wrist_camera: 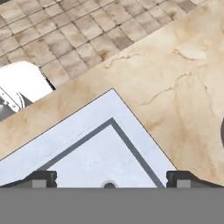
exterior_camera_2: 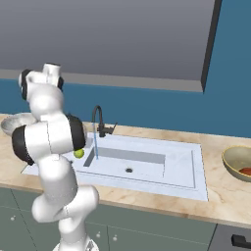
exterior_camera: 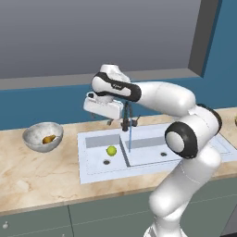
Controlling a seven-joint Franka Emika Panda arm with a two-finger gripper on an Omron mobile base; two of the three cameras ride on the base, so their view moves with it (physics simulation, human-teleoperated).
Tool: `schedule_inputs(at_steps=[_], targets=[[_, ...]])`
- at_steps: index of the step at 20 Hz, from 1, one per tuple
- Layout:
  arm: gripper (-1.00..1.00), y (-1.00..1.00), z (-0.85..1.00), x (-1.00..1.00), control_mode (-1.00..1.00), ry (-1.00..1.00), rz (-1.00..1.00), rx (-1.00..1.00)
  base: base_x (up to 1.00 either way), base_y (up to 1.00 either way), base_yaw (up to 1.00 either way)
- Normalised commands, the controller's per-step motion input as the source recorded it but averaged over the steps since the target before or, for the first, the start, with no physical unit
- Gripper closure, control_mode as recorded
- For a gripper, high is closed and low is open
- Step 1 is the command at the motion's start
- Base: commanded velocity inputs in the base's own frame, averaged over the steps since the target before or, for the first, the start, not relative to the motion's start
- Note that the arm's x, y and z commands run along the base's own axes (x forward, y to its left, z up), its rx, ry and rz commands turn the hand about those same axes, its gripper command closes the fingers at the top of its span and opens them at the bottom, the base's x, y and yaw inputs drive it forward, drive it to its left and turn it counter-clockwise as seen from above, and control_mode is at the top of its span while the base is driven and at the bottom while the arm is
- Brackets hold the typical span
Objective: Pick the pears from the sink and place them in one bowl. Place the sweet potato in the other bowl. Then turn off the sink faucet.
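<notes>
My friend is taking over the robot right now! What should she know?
Pincer: open, holding nothing, up above a corner of the sink.
Brown pear: already in the grey bowl on the counter, left of the sink.
Green pear: in the sink's left basin.
Sweet potato: already in the other bowl, right of the sink.
Faucet: water running.
Left to do: put the green pear in the grey bowl with the brown one, then turn off the faucet.

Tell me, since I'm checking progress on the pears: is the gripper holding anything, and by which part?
Nothing is held: the two-finger gripper is open, with only the pale blue-white sink below its tips.
</notes>
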Motion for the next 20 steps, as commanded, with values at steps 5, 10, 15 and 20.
schedule_inputs(at_steps=[5,10,15,20], targets=[[-1.00,-0.50,-0.46,-0.18,-1.00,-0.08,-0.02,-0.19,0.00,0.00,0.00],[-1.00,-0.54,-0.58,-0.27,-1.00,-0.36,0.01,-0.12,0.00,0.00,0.00],[-1.00,-0.43,-0.44,-0.14,-1.00,-0.38,0.03,-0.02,0.00,0.00,0.00],[-1.00,-0.20,-0.17,0.00,-1.00,-0.09,0.02,0.00,0.00,0.00,0.00]])
